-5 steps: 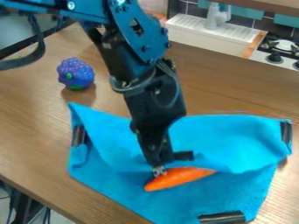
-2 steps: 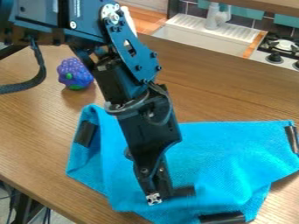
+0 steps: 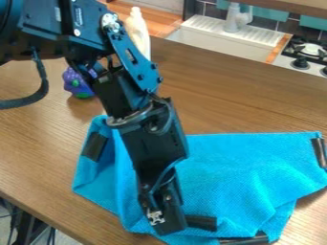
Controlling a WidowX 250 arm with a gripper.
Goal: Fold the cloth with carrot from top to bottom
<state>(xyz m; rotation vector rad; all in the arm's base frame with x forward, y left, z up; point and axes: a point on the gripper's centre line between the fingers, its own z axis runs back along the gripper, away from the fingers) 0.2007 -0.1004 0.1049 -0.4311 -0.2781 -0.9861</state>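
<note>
"Pincer [image 3: 162, 222] first: where is it?"

"Low in the frame, left of centre, pointing down over the cloth [image 3: 236, 172]. How far open it is, I can't tell, nor whether it has hold of the cloth."

"Fine. Biggest thing next?"

"That's the wooden table [image 3: 256, 95], running from the left edge across to the right edge."

"And the arm [image 3: 131, 60]?"

"Black, coming in at the upper left and slanting down to the pincer."

"How does the cloth lie?"

"It's bright blue, across the lower middle and lower right, loosely doubled over. The upper layer covers most of the lower one, which peeks out at the lower right. The left side is bunched into an upright-running fold."

"What's at the back?"

"White sink [image 3: 214, 40] at the top, right of centre, and a stove [image 3: 306, 55] at the upper right edge."

"Smaller things?"

"Pale bottle [image 3: 139, 36] behind the arm, upper left of centre. Purple toy berry [image 3: 76, 85] on the table at the upper left, partly hidden by the arm. Pale tap [image 3: 237, 18] by the sink."

"Smallest?"

"Black strips on the cloth: left strip [image 3: 94, 146], right strip [image 3: 319, 150], bottom strip [image 3: 246, 239], and a middle strip [image 3: 201, 222] just right of the pincer."
</note>
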